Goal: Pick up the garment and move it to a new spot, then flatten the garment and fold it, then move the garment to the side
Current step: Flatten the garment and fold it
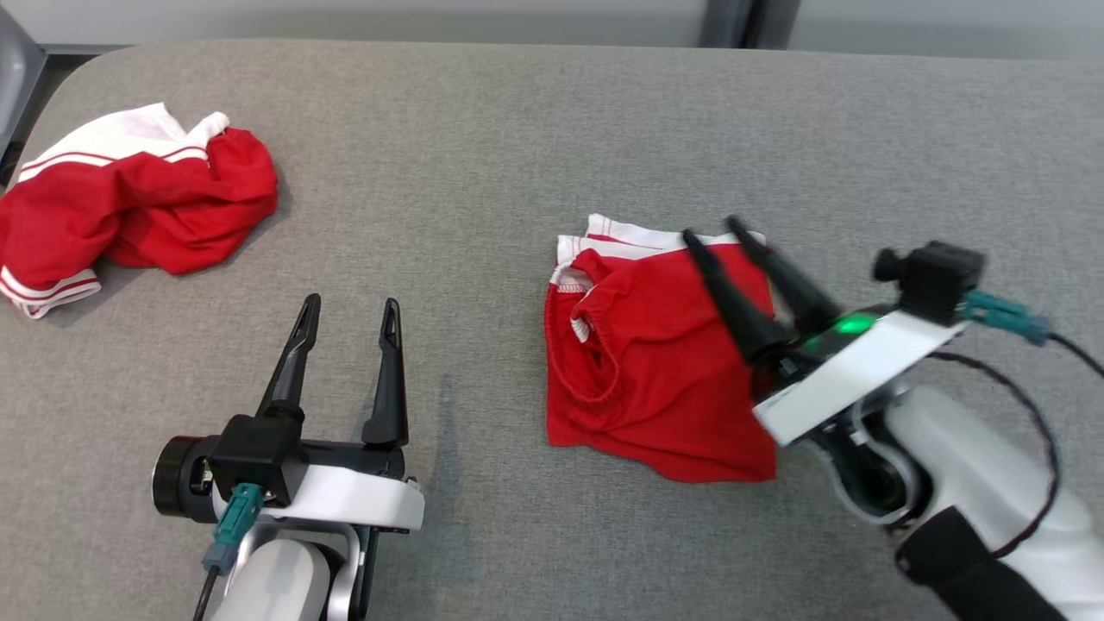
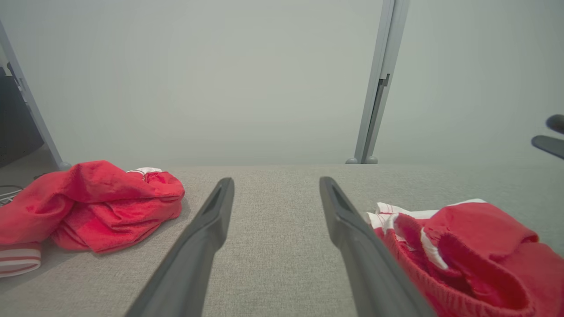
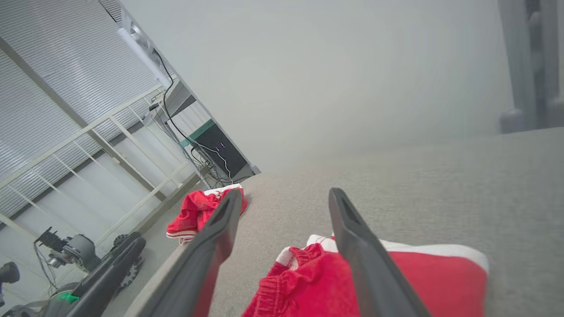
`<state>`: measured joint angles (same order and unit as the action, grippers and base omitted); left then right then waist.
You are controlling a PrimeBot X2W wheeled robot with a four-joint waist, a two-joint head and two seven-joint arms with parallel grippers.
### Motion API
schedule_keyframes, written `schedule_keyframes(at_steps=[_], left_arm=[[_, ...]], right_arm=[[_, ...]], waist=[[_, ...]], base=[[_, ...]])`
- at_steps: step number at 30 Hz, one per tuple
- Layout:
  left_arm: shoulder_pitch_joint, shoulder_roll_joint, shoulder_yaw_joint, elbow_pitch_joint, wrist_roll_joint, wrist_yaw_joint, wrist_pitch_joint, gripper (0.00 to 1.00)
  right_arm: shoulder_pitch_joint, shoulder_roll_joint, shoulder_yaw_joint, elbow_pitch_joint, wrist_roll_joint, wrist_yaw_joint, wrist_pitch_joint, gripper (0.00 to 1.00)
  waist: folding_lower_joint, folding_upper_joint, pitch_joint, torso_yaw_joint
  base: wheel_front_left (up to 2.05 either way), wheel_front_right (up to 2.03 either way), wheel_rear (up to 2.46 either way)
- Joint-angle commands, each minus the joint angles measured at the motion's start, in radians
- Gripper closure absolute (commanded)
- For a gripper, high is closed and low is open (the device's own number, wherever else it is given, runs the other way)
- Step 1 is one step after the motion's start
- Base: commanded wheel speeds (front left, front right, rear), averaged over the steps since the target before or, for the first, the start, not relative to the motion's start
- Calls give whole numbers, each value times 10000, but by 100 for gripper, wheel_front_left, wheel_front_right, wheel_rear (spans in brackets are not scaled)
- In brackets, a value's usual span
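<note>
Right gripper point(image 1: 711, 227) sits with its fingers spread and empty over the far edge of the red garment point(image 1: 642, 379), which lies rumpled right of centre on the grey table point(image 1: 517, 121). Left gripper point(image 1: 352, 302) hovers open well to the left of it. A pinch from here could catch only air above the cloth.

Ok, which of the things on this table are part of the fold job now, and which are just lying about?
In the job: red shorts; right gripper, open over them; left gripper, open well to their left.
Lying about: crumpled red-and-white garment at the table's far left.
</note>
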<state>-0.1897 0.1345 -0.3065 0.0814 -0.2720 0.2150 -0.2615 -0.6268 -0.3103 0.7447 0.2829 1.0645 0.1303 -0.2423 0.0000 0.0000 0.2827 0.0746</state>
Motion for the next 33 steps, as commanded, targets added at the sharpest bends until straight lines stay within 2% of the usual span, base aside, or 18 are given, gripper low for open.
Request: schedule_keyframes(at_steps=[1,4,13,19,24,33], left_arm=[[-49,37,62,27,-33,-8,-30,0],[8,77,161,7,-37,27,-35,0],[155,270,463,-154,-45,135,-28,0],[191,340,543,-291,-37,194,-31,0],[412,417,563,-367,-71,258,-4,0],[1008,619,668,-546,-220,431,139,0]], right_arm=[[-38,-125,-137,70,-137,9,-98,0],[324,-312,-978,130,-854,9,-238,0],[2106,-203,-4327,-647,-3207,7,-235,0],[3388,13,-5874,-961,-4520,9,-235,0],[4108,258,-6650,-1283,-5460,7,-236,0],[4821,557,-6881,-1695,-6554,7,-237,0]], waist=[[0,0,-33,-75],[0,0,-77,-269],[0,0,-141,-838],[0,0,-215,-1073],[0,0,-344,-1229],[0,0,-872,-1401]], base=[[0,0,0],[0,0,0],[0,0,0],[0,0,0],[0,0,0],[0,0,0]])
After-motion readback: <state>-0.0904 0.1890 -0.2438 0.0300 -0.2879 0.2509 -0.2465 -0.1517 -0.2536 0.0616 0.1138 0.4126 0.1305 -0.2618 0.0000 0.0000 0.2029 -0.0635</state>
